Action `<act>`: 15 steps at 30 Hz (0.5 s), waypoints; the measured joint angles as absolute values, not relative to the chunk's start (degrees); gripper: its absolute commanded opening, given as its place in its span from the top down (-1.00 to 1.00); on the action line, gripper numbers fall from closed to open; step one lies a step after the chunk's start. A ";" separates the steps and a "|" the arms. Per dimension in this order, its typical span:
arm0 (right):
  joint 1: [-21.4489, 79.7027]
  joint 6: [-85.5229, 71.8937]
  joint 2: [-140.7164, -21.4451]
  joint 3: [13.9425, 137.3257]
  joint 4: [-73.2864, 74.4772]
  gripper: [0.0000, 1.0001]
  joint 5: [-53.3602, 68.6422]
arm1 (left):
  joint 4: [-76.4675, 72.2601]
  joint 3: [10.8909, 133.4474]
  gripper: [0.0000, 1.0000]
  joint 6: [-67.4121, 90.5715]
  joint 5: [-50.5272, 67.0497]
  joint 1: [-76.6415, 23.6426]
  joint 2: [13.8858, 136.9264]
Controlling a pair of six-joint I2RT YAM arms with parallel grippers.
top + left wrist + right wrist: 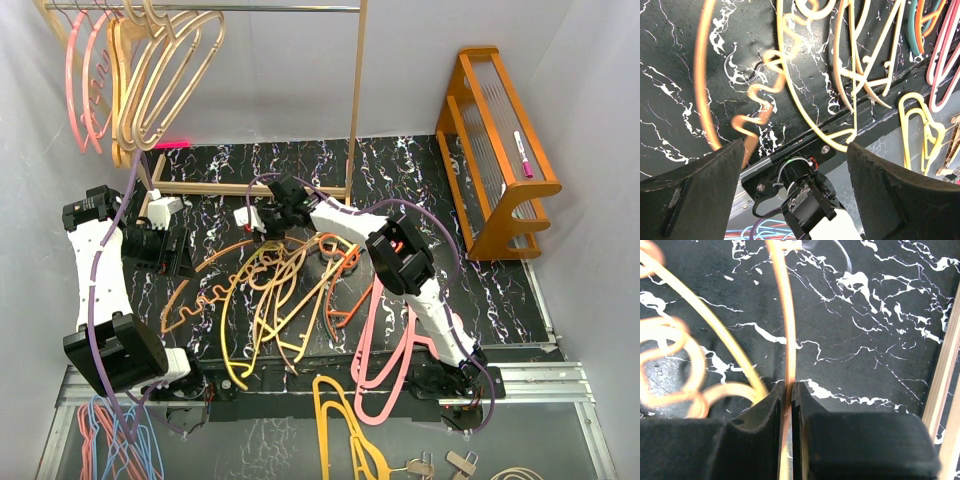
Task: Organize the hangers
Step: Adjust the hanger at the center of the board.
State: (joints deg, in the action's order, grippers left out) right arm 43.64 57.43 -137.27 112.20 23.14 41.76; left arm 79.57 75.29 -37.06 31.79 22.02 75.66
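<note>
Hangers (270,290) lie tangled at the mat's (500,290) centre, 1 orange hanger (785,315) pinched between the right gripper's (788,387) pressed-together fingers, presumably for lifting free; left gripper (795,150) spread, empty.

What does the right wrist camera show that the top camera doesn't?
Only the right wrist view: the right pincer shut on a thin orange hanger strand, close up. Only the top view: hung hangers on a rail, the orange rack, the left arm. Both: the marbled black mat and tangled hangers lying on it.
</note>
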 measured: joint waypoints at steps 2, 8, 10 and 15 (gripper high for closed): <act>43.75 57.30 -137.25 112.46 22.98 0.85 41.15 | 79.66 75.29 -0.58 -37.08 31.79 22.02 75.66; 43.46 58.57 -132.90 106.13 23.44 0.84 39.05 | 80.58 78.06 -0.85 -37.34 31.99 22.02 75.61; 43.07 58.92 -128.60 101.06 23.73 0.84 38.04 | 80.44 79.09 -0.87 -37.91 32.12 22.02 75.31; 40.80 59.96 -120.01 94.98 25.28 0.84 37.01 | 80.62 77.60 -0.86 -39.79 32.71 22.02 75.46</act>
State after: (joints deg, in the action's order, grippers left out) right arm 40.80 59.96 -120.01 94.98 25.28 37.01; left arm 80.62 77.60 -39.79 32.71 22.02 75.46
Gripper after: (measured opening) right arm 0.099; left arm 0.935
